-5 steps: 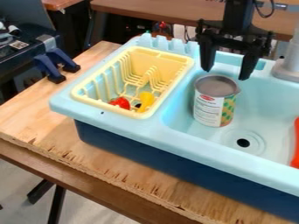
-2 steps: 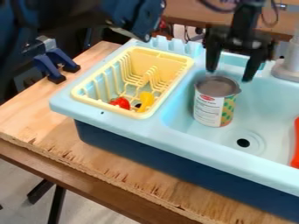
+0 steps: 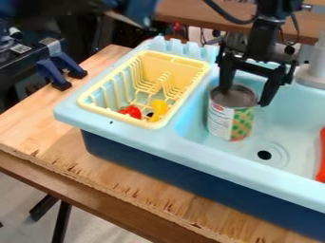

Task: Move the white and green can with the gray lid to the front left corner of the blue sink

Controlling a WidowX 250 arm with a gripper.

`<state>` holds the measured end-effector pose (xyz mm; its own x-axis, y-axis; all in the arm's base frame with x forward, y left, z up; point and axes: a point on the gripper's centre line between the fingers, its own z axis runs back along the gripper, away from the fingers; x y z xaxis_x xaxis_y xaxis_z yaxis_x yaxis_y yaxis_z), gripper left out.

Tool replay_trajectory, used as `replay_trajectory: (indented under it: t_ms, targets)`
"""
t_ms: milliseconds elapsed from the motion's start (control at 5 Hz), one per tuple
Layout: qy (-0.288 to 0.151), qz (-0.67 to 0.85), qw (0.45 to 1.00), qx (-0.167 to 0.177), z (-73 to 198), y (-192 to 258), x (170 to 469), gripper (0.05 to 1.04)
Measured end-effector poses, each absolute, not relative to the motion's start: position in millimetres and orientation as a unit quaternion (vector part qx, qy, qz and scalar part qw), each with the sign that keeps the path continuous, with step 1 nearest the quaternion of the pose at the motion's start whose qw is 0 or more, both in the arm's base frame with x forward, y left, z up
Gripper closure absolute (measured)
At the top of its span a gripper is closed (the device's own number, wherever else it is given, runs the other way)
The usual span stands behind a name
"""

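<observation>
The gripper [image 3: 243, 97] is low over the sink, at the top of a metal can [image 3: 230, 118] with a white and green label. Its fingers are spread, one over the can's left top rim and the other by the right rim. The can stands almost upright in the light blue basin [image 3: 289, 126], left of the drain. Whether the fingers press on it cannot be told.
Left of the basin, a yellow dish rack [image 3: 187, 92] holds a red item [image 3: 131, 112] and a yellow item [image 3: 158, 110]. A red-orange object [image 3: 321, 156] lies at the basin's right, and the faucet base [image 3: 312, 76] stands behind.
The gripper has come down to the can's top. The can has shifted slightly left and turned a little. A dark blue shape at the upper left came into view and has since drawn back upward.
</observation>
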<state>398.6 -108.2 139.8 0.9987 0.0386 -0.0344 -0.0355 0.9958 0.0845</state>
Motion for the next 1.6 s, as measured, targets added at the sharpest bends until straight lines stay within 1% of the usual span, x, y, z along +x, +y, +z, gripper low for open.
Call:
replay_trajectory:
  t_ms: [200,400,600,1000,1200,1400,1600]
  targets:
    - [0.025,0.027,0.998,0.042,134,-106,394,0.083]
    - [0.029,0.027,0.999,0.035,133,-108,388,0.083]
    - [0.028,0.044,0.998,0.021,132,-108,383,0.083]
    - [0.041,0.066,0.997,0.012,130,-112,371,0.083]
    - [0.061,0.084,0.995,0.01,128,-117,353,0.083]
    - [0.097,0.084,0.992,0.02,123,-127,340,0.083]
    - [0.12,0.087,0.989,0.027,120,-137,331,0.083]
